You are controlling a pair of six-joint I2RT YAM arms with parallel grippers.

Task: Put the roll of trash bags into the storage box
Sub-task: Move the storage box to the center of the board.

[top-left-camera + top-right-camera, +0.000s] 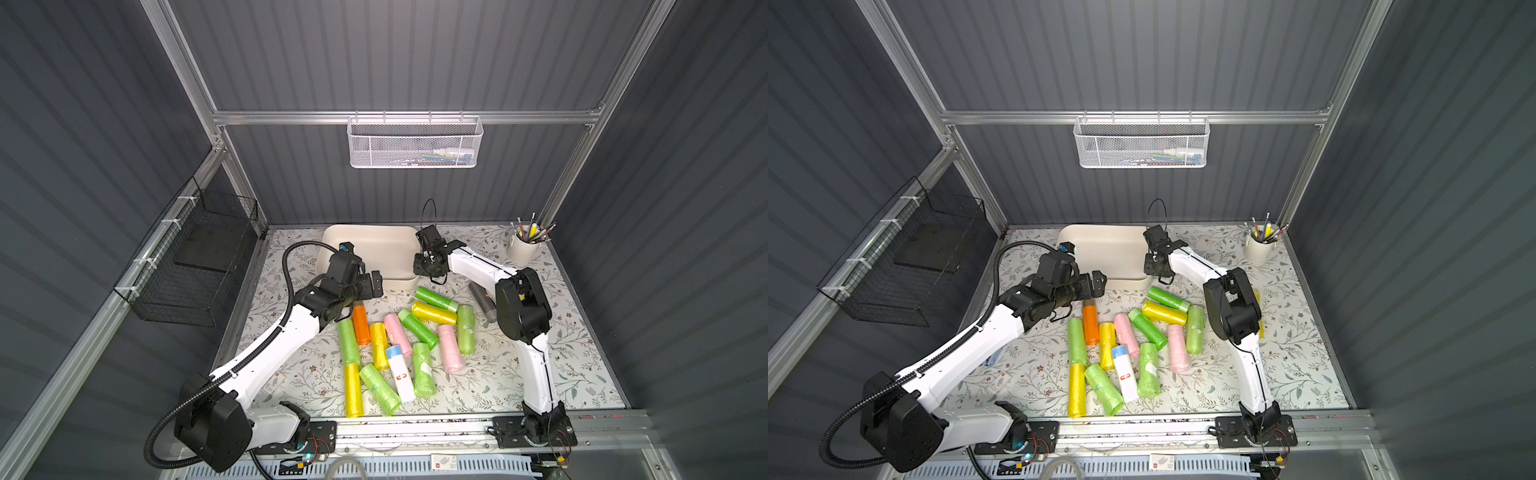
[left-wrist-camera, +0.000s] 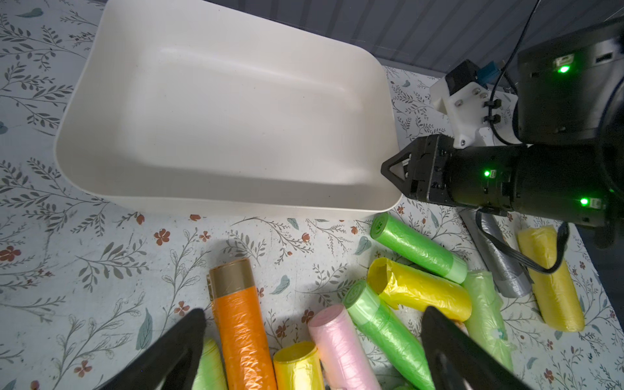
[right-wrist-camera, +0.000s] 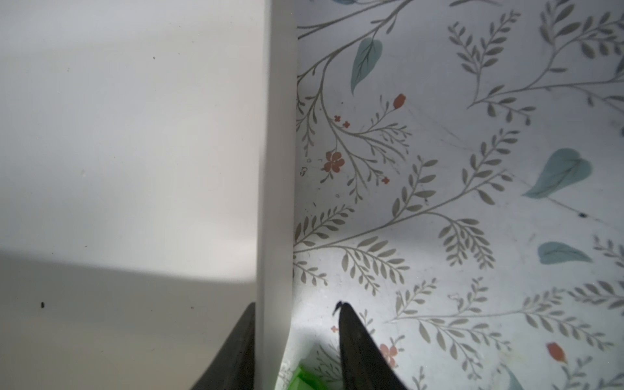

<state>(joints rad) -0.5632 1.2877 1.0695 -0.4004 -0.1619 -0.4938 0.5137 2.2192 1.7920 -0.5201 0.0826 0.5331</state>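
The storage box (image 1: 374, 245) is a shallow cream-white plastic bin with smooth solid walls and rounded corners. It sits at the upper middle of the floral mat (image 1: 573, 357) in both top views.

The rolls of trash bags (image 1: 434, 312) are short cylinders of thin, crinkled film. All of them lie on the mat below the box in the frame, outside it. I count fifteen:
- six green
- four yellow
- two pink
- one orange roll (image 2: 241, 331) with a brown band at its end
- one smooth white roll (image 1: 401, 374) with a blue end
- one grey roll (image 1: 481, 299)

In the top views the right arm covers part of the grey roll and nearly all of the fourth yellow roll (image 2: 550, 280).

The right gripper (image 3: 296, 304) stands astride the box's right wall. One black finger is inside, against the wall. The other is outside, with a strip of mat showing between it and the wall. Whether it pinches the wall I cannot tell.

The left gripper (image 2: 314, 310) hangs released, spread wide with nothing between its jaws. It is above the upper ends of the orange, yellow and pink rolls, near the box's lower edge.

Around the scene are:
- one white mesh basket (image 1: 413, 143) on the back rail, upper centre
- one black wire basket (image 1: 195, 257) on the left wall
- one white cup of pens (image 1: 523, 249) at the mat's upper right corner
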